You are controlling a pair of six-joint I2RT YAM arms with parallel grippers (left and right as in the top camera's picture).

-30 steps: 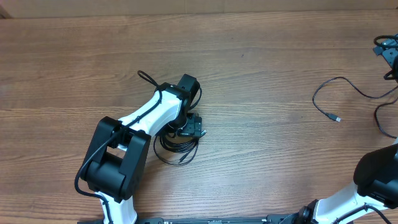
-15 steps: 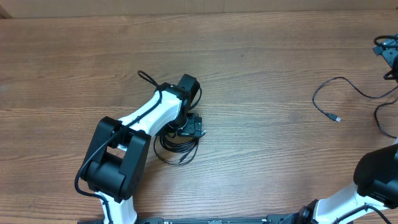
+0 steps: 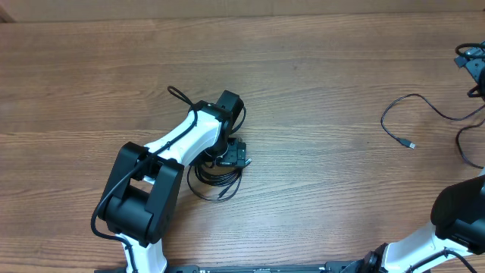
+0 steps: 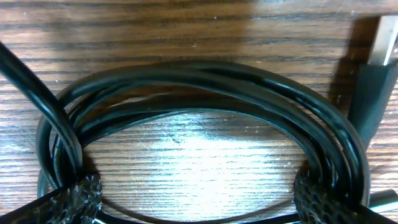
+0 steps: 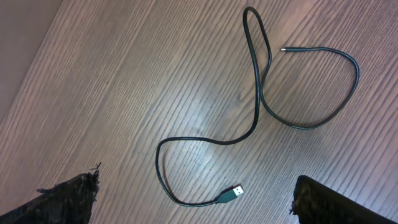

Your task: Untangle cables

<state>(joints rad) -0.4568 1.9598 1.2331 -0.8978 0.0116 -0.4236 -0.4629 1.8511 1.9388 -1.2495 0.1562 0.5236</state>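
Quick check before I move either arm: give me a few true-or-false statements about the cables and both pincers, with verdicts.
1. The left pincer stands open over the coiled cable. True.
2. The right pincer grips the loose cable. False: it is open and empty, and that cable lies untouched on the table.
3. The loose cable's USB plug lies free on the wood. True.
4. The coiled cable is laid out in one straight line. False: it is wound in several tight turns.
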